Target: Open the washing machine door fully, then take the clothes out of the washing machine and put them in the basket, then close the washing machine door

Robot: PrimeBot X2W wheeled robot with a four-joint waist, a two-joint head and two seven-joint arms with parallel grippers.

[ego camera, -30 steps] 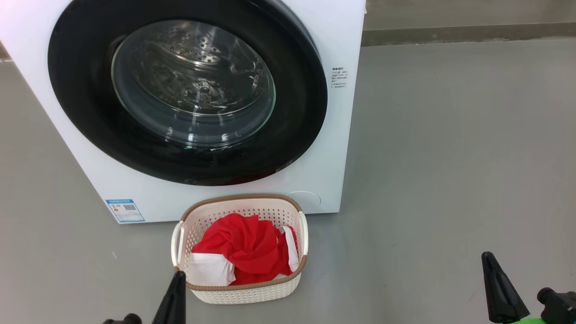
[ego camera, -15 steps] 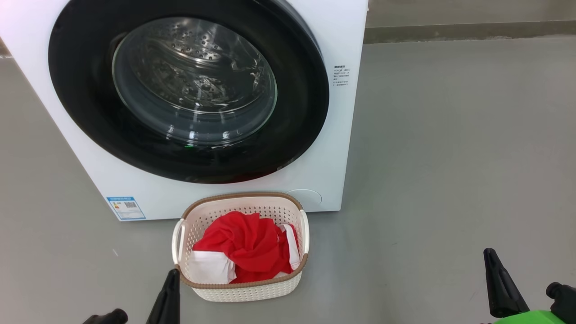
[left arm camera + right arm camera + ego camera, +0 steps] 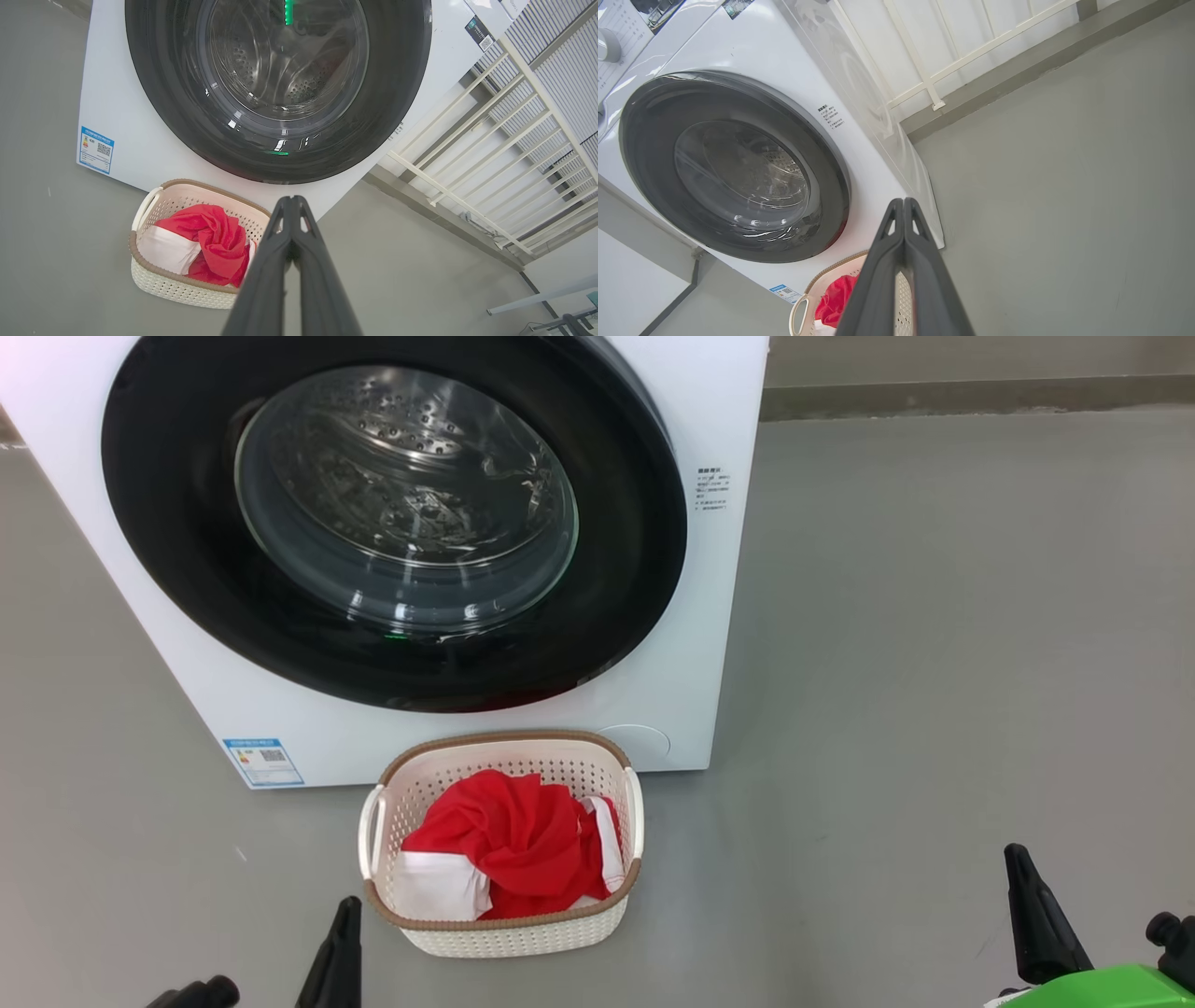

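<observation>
Both pinched together, empty: my left claw (image 3: 292, 200) beside the basket (image 3: 509, 939) holding the clothes (image 3: 513, 840), my right claw (image 3: 903, 201) well apart.

**Stuff you can't really make out here**

Head view chops off the top of the washing machine (image 3: 724, 644) and the upper rim of the washing machine door (image 3: 639, 551). The blue label (image 3: 263, 762) and the small print (image 3: 711, 490) beside the door are too tiny to read. The left gripper (image 3: 349, 907) runs off the bottom edge. In the right wrist view the right gripper (image 3: 903, 201) covers most of the basket (image 3: 829, 271) and the clothes (image 3: 833, 298).
</observation>
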